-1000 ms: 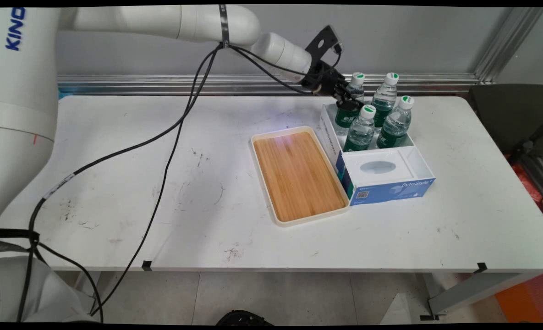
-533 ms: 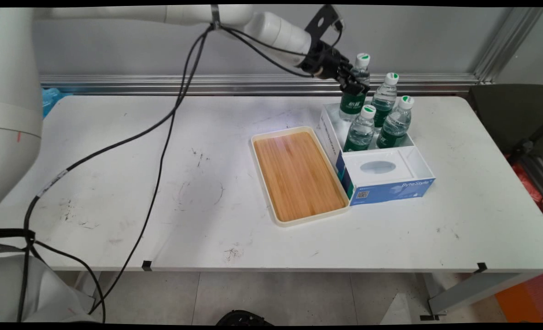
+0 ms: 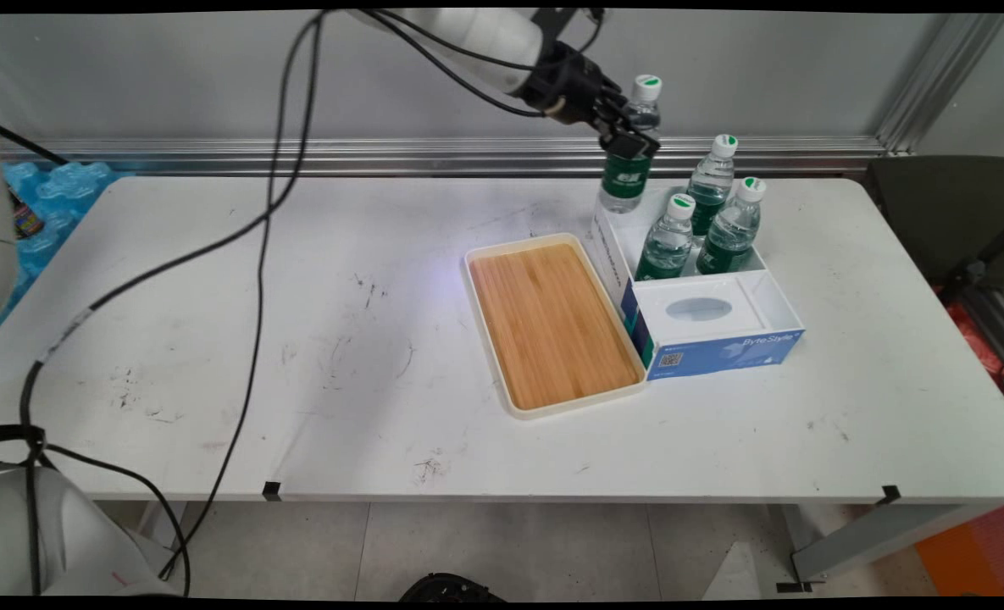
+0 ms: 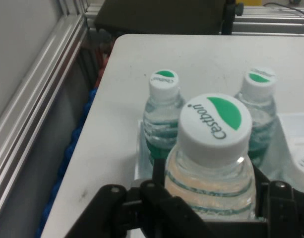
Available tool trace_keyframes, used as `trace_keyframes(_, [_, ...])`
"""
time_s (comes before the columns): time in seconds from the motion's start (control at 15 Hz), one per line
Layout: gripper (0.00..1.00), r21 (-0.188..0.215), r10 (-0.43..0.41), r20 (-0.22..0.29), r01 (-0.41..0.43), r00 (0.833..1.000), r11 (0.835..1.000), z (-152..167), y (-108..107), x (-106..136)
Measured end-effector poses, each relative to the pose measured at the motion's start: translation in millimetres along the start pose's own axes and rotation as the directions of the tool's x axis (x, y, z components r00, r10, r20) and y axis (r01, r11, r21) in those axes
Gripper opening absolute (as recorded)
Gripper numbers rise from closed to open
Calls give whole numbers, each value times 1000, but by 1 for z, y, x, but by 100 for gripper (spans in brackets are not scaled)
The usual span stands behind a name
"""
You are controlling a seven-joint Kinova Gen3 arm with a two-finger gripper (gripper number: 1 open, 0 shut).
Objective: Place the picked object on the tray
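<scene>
Hand (image 3: 629, 135) was clamped on a bottle (image 3: 625, 174) held above the box (image 3: 773, 292), far right of worktop (image 3: 213, 339). Risk: smooth, round plastic could slip from grip & topple other bottles (image 3: 705, 220).

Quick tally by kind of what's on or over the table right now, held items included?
Water bottles: 4, one lifted clear of the box in the end effector, three in the box
Wooden tray: 1
Compartment box: 1
Tissue pack in the box: 1
Total: 7
</scene>
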Motion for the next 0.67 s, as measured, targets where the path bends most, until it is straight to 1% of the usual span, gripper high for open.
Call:
trace_keyframes(0.27, [0, -2, 2, 31, -2, 1000, 1000, -39, 16, -8])
trace_keyframes(0.4, [0, -9, 6, 45, -6, 999, 1000, -56, 27, -18])
trace_keyframes(0.53, [0, -17, 8, 55, -7, 998, 1000, -66, 37, -27])
trace_keyframes(0.67, [0, -40, 20, 64, -17, 998, 999, -78, 59, -42])
